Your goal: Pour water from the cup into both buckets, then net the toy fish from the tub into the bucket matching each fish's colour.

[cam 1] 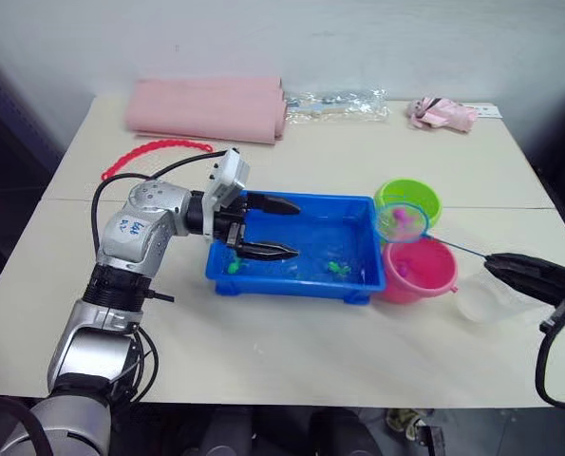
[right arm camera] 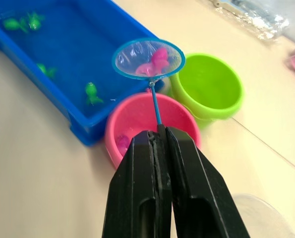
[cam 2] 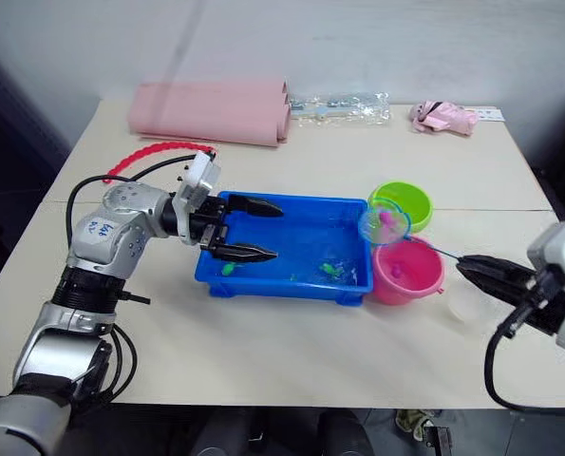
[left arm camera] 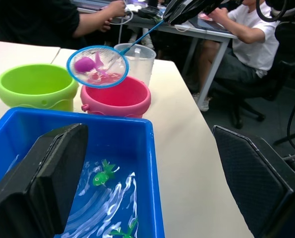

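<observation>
The blue tub [cam 1: 363,211] holds water and small green fish [right arm camera: 91,91]. My left gripper [cam 1: 282,228] hangs open over the tub's left end, with nothing between its fingers [left arm camera: 43,183]. To the right of the tub stand the lime green bucket [cam 1: 407,195] and, nearer me, the pink bucket [cam 1: 424,275], which holds a pink fish [right arm camera: 122,144]. My right gripper [right arm camera: 159,133] is shut on the thin handle of the net [right arm camera: 148,58]. The blue hoop hovers above the pink bucket's far rim with a pink fish [right arm camera: 156,59] in it. The clear cup [cam 1: 486,296] stands just under my right gripper.
At the back of the table lie a folded pink cloth [cam 1: 206,106], a clear plastic bag [cam 1: 337,103] and a small pink bundle [cam 1: 442,114]. A red beaded chain [cam 1: 154,150] curves behind my left arm. People [left arm camera: 246,29] sit beyond the table's right side.
</observation>
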